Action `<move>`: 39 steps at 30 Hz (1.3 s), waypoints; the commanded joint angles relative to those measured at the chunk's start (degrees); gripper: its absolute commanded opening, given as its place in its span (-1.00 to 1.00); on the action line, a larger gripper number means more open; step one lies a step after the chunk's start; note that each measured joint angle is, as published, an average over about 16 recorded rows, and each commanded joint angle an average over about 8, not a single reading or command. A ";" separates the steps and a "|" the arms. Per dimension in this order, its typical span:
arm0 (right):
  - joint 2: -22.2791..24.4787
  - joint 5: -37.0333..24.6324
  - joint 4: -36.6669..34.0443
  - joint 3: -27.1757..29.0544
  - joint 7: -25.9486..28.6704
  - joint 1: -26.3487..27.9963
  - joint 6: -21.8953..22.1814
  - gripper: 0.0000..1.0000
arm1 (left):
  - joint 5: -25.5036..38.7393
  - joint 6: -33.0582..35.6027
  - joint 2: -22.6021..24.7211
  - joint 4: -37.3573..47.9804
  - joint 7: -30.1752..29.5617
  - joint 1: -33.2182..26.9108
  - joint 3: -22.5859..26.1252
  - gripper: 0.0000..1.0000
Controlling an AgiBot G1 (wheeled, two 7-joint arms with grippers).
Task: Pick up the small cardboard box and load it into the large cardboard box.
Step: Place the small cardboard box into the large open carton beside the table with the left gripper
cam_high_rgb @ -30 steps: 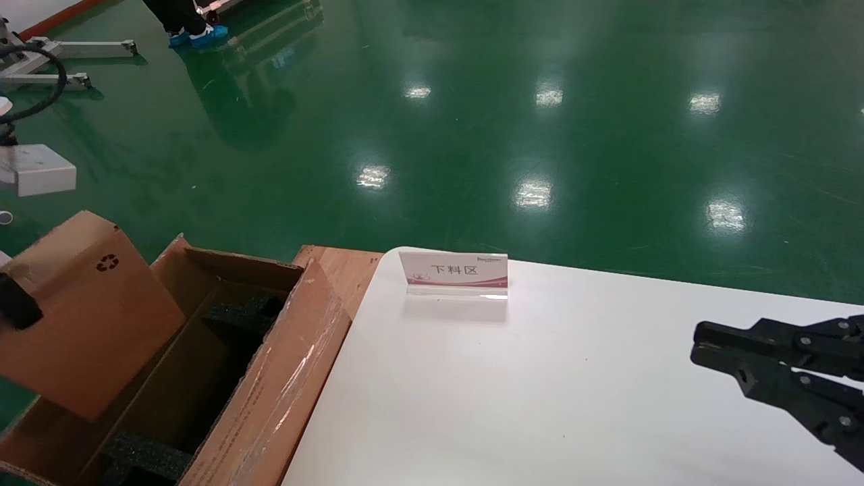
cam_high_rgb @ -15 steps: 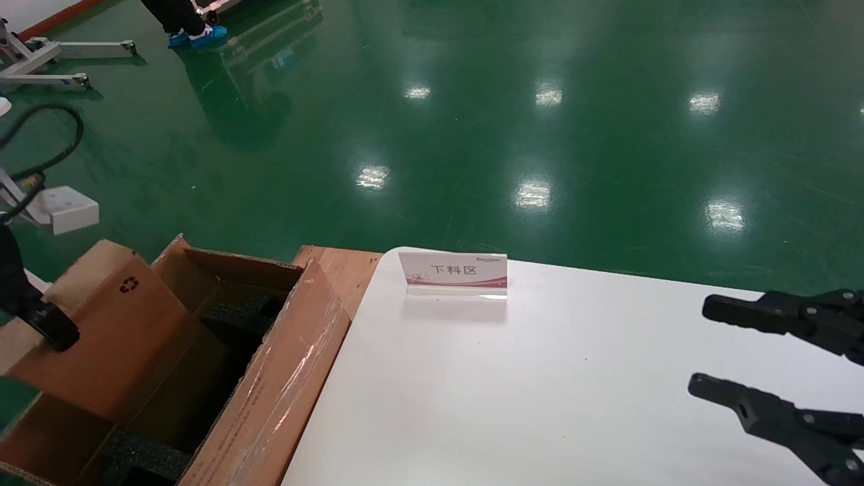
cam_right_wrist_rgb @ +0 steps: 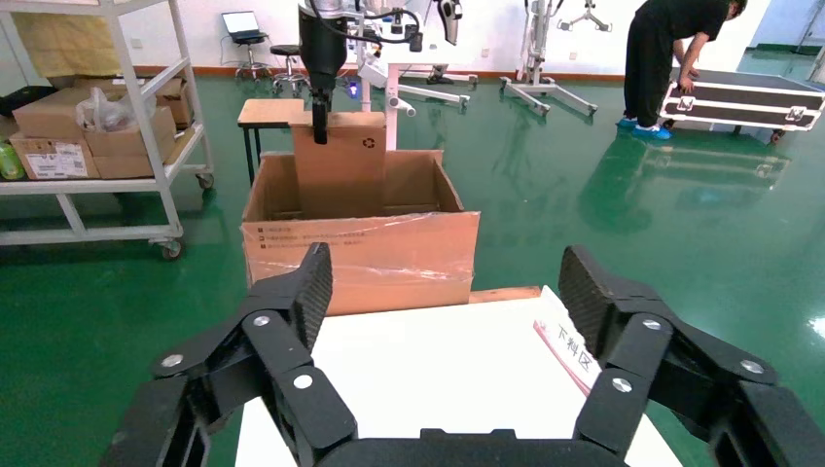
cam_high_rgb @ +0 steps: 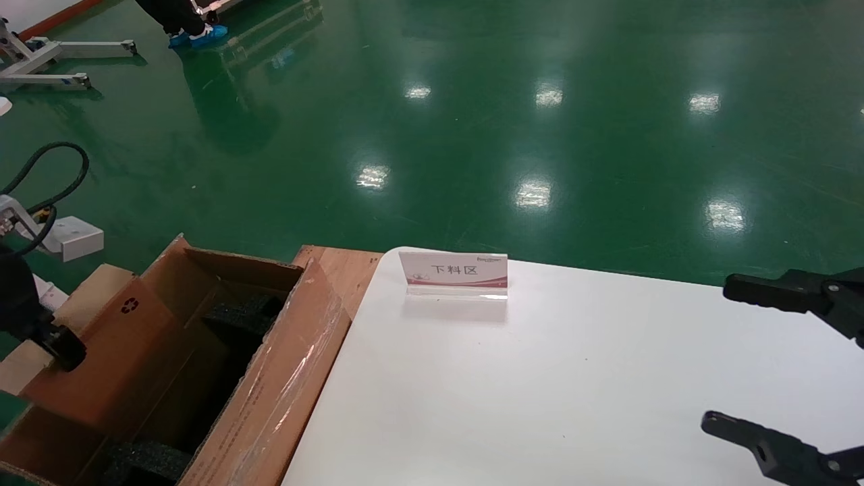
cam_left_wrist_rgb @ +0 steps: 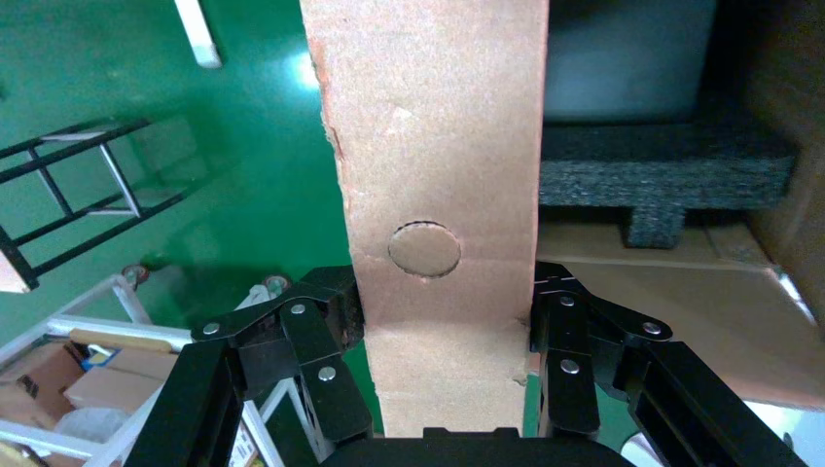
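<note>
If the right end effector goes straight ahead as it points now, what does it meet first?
Probably the large cardboard box: the open right end effector points over the white table at its taped side. Depth is unclear.

White table (cam_high_rgb: 540, 378) w/ sign stand (cam_high_rgb: 453, 273); green floor (cam_high_rgb: 472, 121).

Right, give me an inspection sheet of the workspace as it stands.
Surface: white table, with a wooden board at its corner.
Job's things: small cardboard box upright, partly lowered into the open large cardboard box; black foam inside.
Clutter: sign stand on the table.
Grippers: left hand clamps the small box's edge; right hand open above the table.
Cables: black cable loops by the left arm.
Surroundings: green floor, shelving cart, person bending over a case.
</note>
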 commanded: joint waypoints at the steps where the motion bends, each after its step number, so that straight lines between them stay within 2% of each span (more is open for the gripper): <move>1: 0.00 0.01 0.00 -0.01 0.00 0.00 0.00 1.00 | 0.19 -0.56 -0.25 0.60 0.17 0.89 0.08 -1.00; 18: 0.03 0.05 0.00 -0.07 -0.03 0.02 0.03 1.00 | -1.79 -4.08 0.12 7.53 1.89 9.31 -1.41 -1.00; 39: 0.06 0.10 0.00 -0.14 -0.07 0.03 0.06 1.00 | -6.09 -5.61 2.56 20.28 7.61 18.76 -4.41 -1.00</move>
